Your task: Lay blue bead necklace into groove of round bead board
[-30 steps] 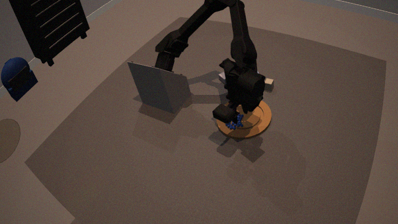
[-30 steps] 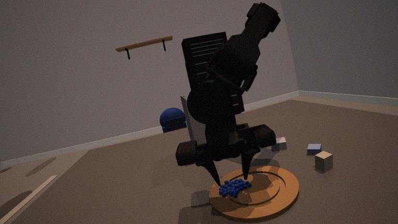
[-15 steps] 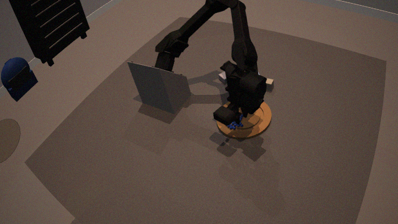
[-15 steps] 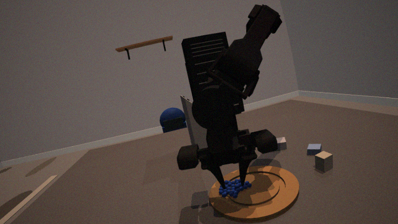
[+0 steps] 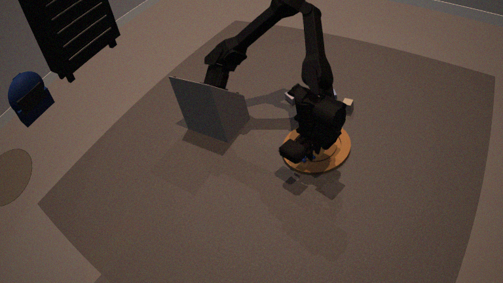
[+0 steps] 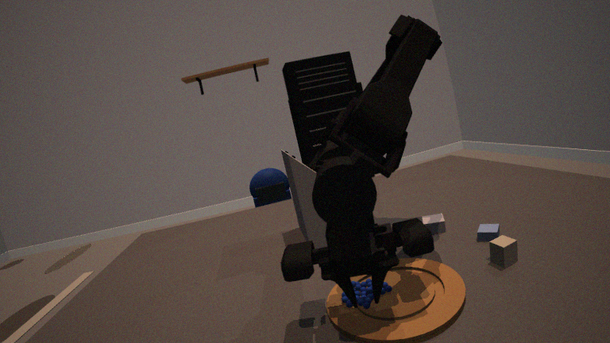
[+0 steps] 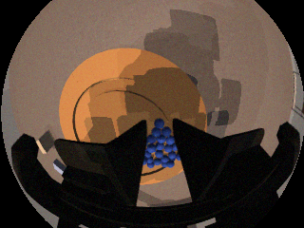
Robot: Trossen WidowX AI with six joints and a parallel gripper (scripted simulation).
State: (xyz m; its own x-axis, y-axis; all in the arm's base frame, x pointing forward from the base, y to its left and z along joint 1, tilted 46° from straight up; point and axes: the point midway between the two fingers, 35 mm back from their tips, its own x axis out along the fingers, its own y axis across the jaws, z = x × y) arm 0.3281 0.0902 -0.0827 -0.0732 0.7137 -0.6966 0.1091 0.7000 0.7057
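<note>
1. Over the round bead board (image 5: 342, 154) (image 6: 451, 294) (image 7: 71, 95), we see the black arm (image 5: 312, 35) (image 6: 387, 101) reaching down, its gripper (image 5: 310, 154) (image 6: 366, 303) (image 7: 160, 123) pointing at the board's left part in the exterior view.
2. Above that same part of the board, we find the fingers partly open, with a narrow gap between the tips. Blue beads show in the gap, but we see no firm grip on them; whether either finger touches a bead, we cannot tell.
3. On the board, we have the blue bead necklace (image 5: 308, 158) (image 6: 363, 292) (image 7: 160, 144) bunched in a compact heap towards one side. It does not follow the ring of the groove (image 6: 395, 317) (image 7: 74, 114), much of which shows bare.
4. Beyond the board in the exterior view, to its right, we see a tan block (image 5: 348, 101) (image 6: 503, 249) (image 7: 46, 142) nearest, with a bluish block (image 6: 488, 231) (image 7: 59, 166) just behind it. A whitish block (image 6: 433, 221) lies behind the board, partly hidden by the gripper.
5. Left of the board in the top view, and well apart from it, we see a grey panel (image 5: 211, 109) (image 6: 306, 200) standing tilted; farther left is a blue domed bin (image 5: 27, 83) (image 6: 268, 177).
</note>
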